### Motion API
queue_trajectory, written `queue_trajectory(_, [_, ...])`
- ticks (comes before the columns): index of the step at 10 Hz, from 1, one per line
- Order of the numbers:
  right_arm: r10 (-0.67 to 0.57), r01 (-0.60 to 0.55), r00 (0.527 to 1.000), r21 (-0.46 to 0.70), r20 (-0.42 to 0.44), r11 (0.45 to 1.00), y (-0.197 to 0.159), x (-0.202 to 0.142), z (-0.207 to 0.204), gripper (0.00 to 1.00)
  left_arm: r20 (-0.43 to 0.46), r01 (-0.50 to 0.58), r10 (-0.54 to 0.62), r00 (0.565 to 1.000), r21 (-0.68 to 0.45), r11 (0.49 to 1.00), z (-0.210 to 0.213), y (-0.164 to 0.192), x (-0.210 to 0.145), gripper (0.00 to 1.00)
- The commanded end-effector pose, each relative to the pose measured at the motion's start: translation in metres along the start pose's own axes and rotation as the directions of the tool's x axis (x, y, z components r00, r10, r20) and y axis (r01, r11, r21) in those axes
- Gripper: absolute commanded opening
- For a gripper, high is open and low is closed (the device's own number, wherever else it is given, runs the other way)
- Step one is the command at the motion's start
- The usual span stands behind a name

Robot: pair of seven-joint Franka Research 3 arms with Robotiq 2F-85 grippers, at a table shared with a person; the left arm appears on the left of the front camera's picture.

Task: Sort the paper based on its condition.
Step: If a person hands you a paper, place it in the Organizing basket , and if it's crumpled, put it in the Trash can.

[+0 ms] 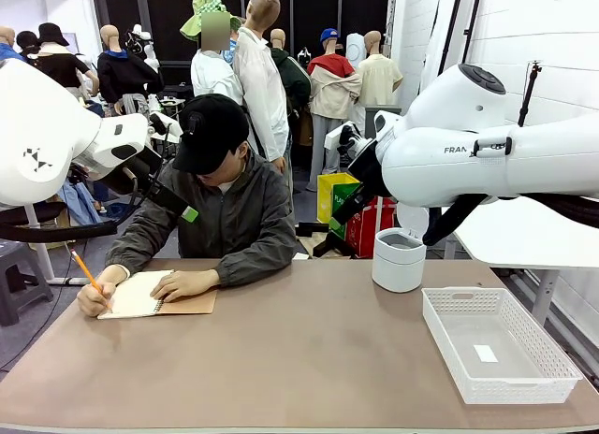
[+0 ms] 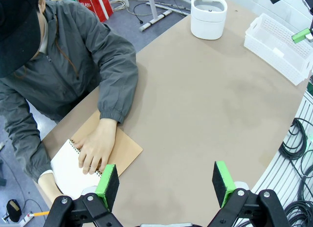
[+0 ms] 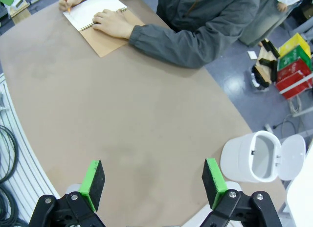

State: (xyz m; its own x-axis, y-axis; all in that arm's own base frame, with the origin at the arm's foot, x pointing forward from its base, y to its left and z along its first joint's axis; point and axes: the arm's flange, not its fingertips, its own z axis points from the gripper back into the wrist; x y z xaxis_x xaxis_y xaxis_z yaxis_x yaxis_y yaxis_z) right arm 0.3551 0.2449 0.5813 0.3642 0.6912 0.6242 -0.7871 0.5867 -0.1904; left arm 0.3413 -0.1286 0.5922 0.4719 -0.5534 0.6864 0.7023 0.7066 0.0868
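Spread wide and empty, left gripper [image 2: 165, 180] and right gripper [image 3: 153, 180] hover over the table [image 1: 309, 359]; far left, a person [image 1: 225, 209] writes in a notebook [image 1: 140, 298]. Sorting likely awaits a loose sheet.

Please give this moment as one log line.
person: writing in notebook | left gripper: open | right gripper: open | basket: one small slip

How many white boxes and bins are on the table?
2. A round white bin stands on the far right; a white basket lies closer to the robot, also on the right.
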Motion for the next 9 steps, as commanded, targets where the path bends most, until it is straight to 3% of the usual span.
queue_trajectory(1, [0.000,0.000,1.000,-0.009,-0.009,1.000,-0.0002,0.0009,0.0004,1.00,-0.001,-0.003,0.003,1.000,-0.005,1.000,0.0010,0.0019,0.0007,1.00])
queue_trajectory(9, [0.000,0.000,1.000,-0.009,-0.009,1.000,-0.0002,0.0009,0.0004,1.00,-0.001,-0.003,0.003,1.000,-0.005,1.000,0.0010,0.0019,0.0007,1.00])
